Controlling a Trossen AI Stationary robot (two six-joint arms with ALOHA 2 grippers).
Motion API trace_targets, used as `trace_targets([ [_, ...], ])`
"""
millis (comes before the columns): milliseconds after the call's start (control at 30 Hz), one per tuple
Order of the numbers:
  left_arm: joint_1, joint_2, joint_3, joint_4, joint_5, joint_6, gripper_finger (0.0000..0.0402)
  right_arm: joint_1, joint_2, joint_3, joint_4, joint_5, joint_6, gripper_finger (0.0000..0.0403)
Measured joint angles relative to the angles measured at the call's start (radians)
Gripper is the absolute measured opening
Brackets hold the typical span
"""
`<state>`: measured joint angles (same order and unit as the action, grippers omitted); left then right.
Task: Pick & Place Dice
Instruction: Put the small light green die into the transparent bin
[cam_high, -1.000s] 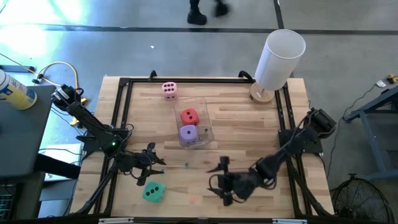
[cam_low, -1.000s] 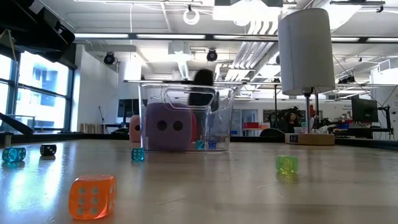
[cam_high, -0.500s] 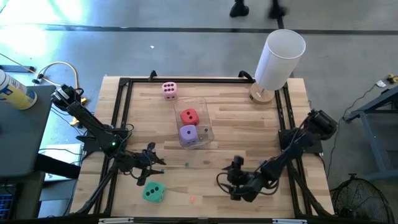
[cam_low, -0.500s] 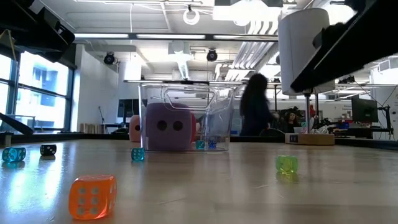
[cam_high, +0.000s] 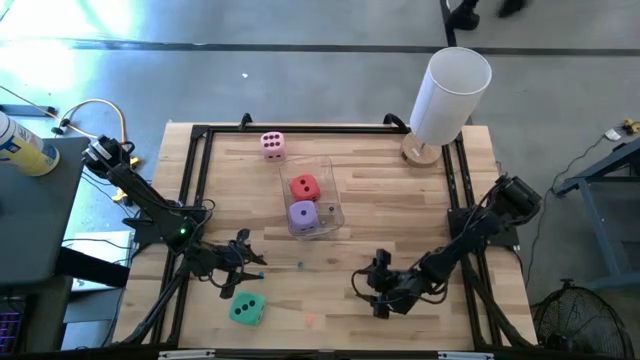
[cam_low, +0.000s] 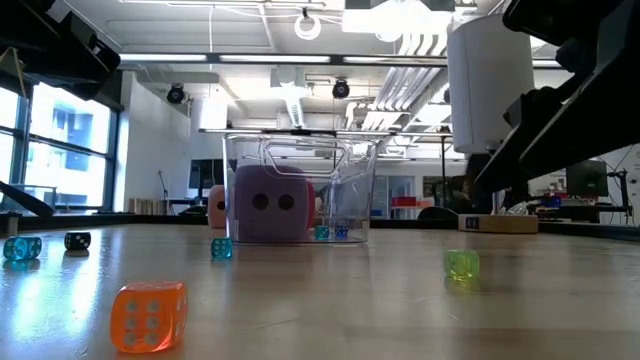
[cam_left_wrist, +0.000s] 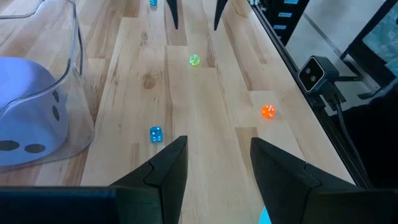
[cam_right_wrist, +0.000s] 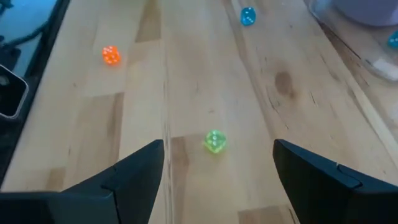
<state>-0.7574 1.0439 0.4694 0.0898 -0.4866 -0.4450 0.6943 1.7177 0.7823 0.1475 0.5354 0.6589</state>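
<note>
Dice (cam_high: 303, 186) unmoved, right arm's fingers (cam_high: 377, 290) pulled back

Big open workshop space with a polished grey concrete floor (cam_high: 300, 80) around the light wooden plank table (cam_high: 380, 190). White ceiling with exposed pipes and bright strip lights (cam_low: 250, 57), tall dark-framed windows (cam_low: 60, 150) off to one side, desks with monitors (cam_low: 585, 178) way back.
</note>
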Motion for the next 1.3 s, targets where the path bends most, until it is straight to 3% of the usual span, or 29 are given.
trace_targets([
  [333, 0.000, 0.000, 0.000, -0.001, 0.000, 0.000, 0.0168, -0.002, 0.117, 0.000, 0.063, -0.013, -0.001, 0.0293],
  [1300, 0.000, 0.000, -0.004, 0.000, -0.003, 0.011, 0.0168, -0.034, 0.231, 0.004, 0.163, -0.011, -0.050, 0.0292],
])
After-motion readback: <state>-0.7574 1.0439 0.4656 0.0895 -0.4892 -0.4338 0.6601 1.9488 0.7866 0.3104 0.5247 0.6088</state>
